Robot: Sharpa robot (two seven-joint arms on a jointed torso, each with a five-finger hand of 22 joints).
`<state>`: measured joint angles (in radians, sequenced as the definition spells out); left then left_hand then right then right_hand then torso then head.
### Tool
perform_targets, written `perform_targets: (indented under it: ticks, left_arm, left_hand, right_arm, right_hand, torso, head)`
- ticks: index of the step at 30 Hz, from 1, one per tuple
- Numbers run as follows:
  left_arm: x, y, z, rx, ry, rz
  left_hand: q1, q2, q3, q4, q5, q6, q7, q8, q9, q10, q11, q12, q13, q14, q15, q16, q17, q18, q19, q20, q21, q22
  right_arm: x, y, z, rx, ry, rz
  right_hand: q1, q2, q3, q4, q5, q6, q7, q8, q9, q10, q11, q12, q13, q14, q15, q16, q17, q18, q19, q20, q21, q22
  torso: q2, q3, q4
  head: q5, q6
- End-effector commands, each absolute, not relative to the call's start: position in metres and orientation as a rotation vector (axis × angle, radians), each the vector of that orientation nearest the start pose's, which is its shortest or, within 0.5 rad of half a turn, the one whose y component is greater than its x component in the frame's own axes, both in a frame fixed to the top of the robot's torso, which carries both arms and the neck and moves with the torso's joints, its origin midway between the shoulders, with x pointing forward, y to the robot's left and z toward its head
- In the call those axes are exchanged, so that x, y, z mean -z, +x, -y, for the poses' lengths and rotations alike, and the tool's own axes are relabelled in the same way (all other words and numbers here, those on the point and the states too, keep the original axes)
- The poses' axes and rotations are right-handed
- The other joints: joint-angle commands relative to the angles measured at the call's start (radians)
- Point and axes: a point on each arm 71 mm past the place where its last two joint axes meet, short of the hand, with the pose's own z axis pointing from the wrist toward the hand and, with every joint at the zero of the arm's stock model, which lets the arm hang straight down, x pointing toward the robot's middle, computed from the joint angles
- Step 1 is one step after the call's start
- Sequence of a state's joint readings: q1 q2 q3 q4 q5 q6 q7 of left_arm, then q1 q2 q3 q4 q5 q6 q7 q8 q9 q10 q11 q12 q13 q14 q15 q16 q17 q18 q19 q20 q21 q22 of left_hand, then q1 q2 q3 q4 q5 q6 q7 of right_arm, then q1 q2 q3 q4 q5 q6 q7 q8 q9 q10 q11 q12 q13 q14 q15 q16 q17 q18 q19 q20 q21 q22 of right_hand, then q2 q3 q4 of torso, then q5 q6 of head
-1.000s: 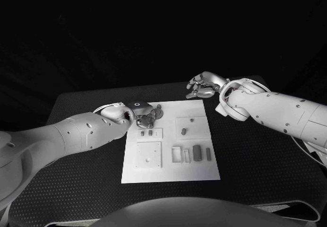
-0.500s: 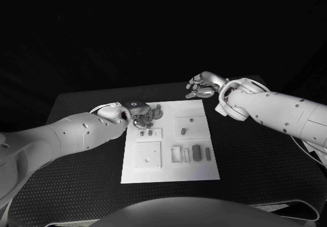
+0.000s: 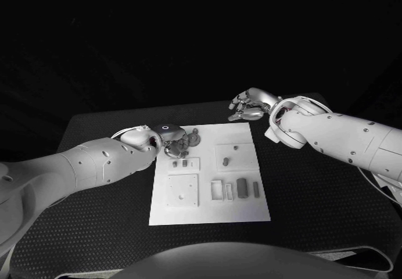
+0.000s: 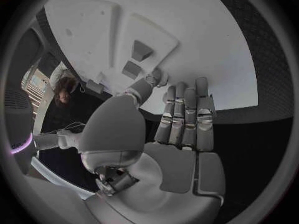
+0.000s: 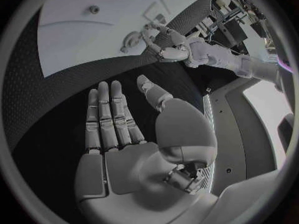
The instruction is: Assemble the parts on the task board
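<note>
My left hand (image 3: 178, 141) hangs over the far left corner of the flat white rectangular task board (image 3: 210, 212), which lies in the middle of the black textured table (image 3: 92, 232). From my left wrist its fingers (image 4: 187, 117) lie straight and side by side, and the thumb reaches out towards the board (image 4: 206, 45); nothing is held in it. Seen from my head, the fingertips are close above the board's corner, but I cannot tell whether they touch it.

My right hand (image 3: 248, 104) is off the board, above the table just past its far right corner. From my right wrist its fingers (image 5: 106, 117) are stretched out flat, the thumb set a little apart, and the palm is empty; the dark table lies under it, with the board's edge (image 5: 69, 40) beyond.

The small grey parts lie on the board. Two short blocks (image 3: 180, 164) sit side by side in a raised square near my left hand; from the left wrist they show as two little wedges (image 4: 137, 59) just beyond my thumb. A small rounded piece (image 3: 226, 161) sits in the raised square on the board's right side. Nearer to me, a dark upright bar (image 3: 242, 188) stands beside a pale open frame (image 3: 217, 188), with a thinner bar (image 3: 256, 188) on its other side. A plain raised plate (image 3: 182, 190) takes up the near left part of the board
</note>
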<state>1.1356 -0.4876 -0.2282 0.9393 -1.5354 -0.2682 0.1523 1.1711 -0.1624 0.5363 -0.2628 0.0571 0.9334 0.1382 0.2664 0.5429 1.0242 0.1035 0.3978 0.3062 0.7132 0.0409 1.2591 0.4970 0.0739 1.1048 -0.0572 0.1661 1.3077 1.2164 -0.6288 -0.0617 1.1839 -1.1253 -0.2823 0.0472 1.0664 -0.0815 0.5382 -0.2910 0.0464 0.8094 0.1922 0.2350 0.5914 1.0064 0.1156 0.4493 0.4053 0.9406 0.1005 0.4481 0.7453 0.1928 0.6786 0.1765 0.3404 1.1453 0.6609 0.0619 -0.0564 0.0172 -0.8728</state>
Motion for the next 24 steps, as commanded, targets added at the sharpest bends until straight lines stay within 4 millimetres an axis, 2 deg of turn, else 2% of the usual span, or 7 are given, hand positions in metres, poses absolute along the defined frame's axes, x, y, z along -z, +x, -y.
perform_targets:
  ticks: [1,12,24]
  left_arm:
    - [0.3134,0.5231,-0.1762,0.556,0.474,-1.879]
    - [0.3191,0.5206,-0.1748,0.565,0.472,-1.880]
    - [0.3194,0.5187,-0.1747,0.612,0.416,-1.849]
  left_hand:
    - [-0.007,0.011,0.002,0.003,-0.001,0.005,0.001,0.003,0.000,0.009,0.000,-0.009,0.000,0.011,-0.001,-0.001,0.001,0.009,0.005,-0.001,-0.005,0.020]
    - [-0.008,0.024,0.005,0.003,-0.001,0.019,-0.001,0.009,0.000,0.056,-0.003,-0.071,0.004,0.032,-0.009,-0.007,-0.003,0.008,0.022,-0.008,-0.008,0.018]
    - [-0.001,0.042,0.023,-0.002,0.001,0.046,-0.004,0.019,0.002,0.126,-0.009,-0.160,-0.013,0.104,-0.030,-0.039,-0.011,0.007,0.076,-0.027,-0.020,0.008]
  right_arm:
    - [0.2041,0.5423,0.1868,-0.800,0.089,-1.729]
    - [0.2042,0.5425,0.1860,-0.801,0.088,-1.729]
    - [0.2042,0.5425,0.1863,-0.800,0.089,-1.730]
  right_hand:
    - [-0.005,0.009,-0.003,0.000,0.001,0.007,0.002,0.004,-0.001,-0.013,-0.005,0.004,-0.002,0.008,0.002,-0.003,0.002,0.008,0.003,0.007,-0.006,0.001]
    - [-0.005,0.009,-0.003,0.000,0.001,0.007,0.002,0.004,-0.001,-0.013,-0.005,0.004,-0.002,0.009,0.002,-0.004,0.002,0.008,0.003,0.008,-0.006,0.002]
    - [-0.005,0.010,-0.003,0.000,0.001,0.008,0.002,0.005,-0.001,-0.013,-0.005,0.005,-0.003,0.009,0.001,-0.004,0.003,0.009,0.004,0.008,-0.006,0.002]
  torso:
    - [0.001,0.0010,-0.0004]
    - [0.002,0.0013,-0.0014]
    - [0.000,0.0009,-0.0005]
  head:
    - [0.001,0.000]
    - [0.000,0.000]
    - [0.000,0.000]
